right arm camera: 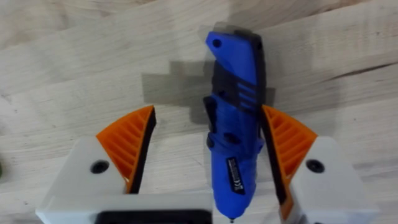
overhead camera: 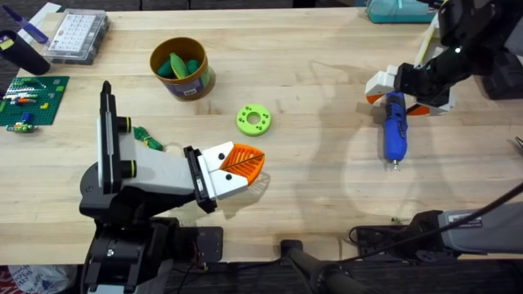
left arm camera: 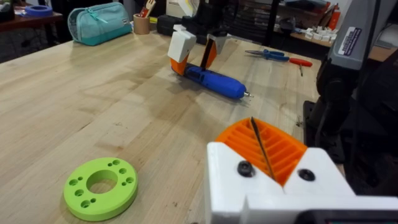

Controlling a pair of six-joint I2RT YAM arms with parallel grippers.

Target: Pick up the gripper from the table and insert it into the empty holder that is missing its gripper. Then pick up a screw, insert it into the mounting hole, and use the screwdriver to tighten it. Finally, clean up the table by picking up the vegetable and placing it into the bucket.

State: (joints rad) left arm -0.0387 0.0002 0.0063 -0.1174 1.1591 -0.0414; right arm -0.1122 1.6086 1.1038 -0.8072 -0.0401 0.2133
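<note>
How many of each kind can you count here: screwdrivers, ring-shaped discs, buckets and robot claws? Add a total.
Screwdrivers: 1, the blue screwdriver
Ring-shaped discs: 1, the lime-green disc
Buckets: 1, the mustard bucket
Claws: 2, the left claw and the right claw
Total: 5

light wood workbench (overhead camera: 310, 73), visible grain, even overhead light with soft shadows. teal zip pouch (left arm camera: 99, 22) and a cup of pens (left arm camera: 142, 22) at the far edge. pliers with red and blue handles (left arm camera: 277, 56) nearby. dark cluttered shelving (left arm camera: 267, 18) behind.
</note>
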